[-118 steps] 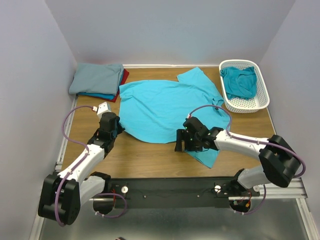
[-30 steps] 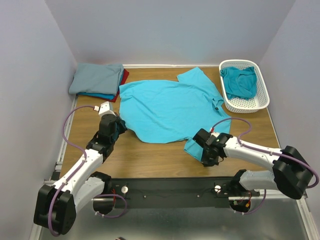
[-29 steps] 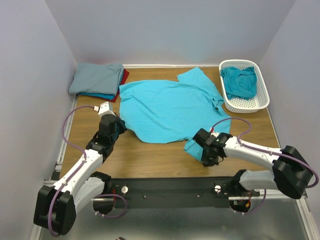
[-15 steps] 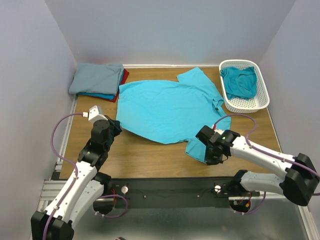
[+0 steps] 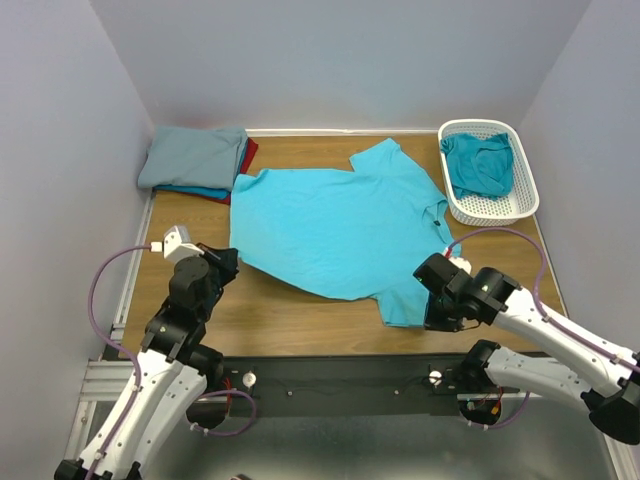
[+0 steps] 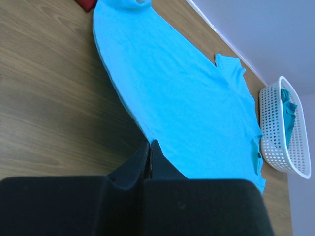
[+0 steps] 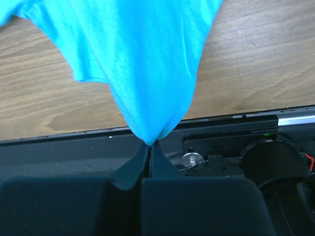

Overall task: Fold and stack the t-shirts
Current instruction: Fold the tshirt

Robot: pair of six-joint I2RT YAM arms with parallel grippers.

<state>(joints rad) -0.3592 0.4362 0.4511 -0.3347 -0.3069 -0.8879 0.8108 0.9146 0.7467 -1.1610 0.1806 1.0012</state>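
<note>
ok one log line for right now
left gripper: shut on turquoise t-shirt hem | right gripper: shut on its near corner, lifted | folded stack: far-left corner

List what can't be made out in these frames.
Top view: in the folded t-shirt stack, the grey-blue top one covers the rest; only red and blue edges show, so the count is unclear.
Top view: the teal t-shirt lies bunched, and the walls of the white basket hide its lower part.
Top view: the wrist of the right hand covers where it pinches the turquoise t-shirt.
</note>
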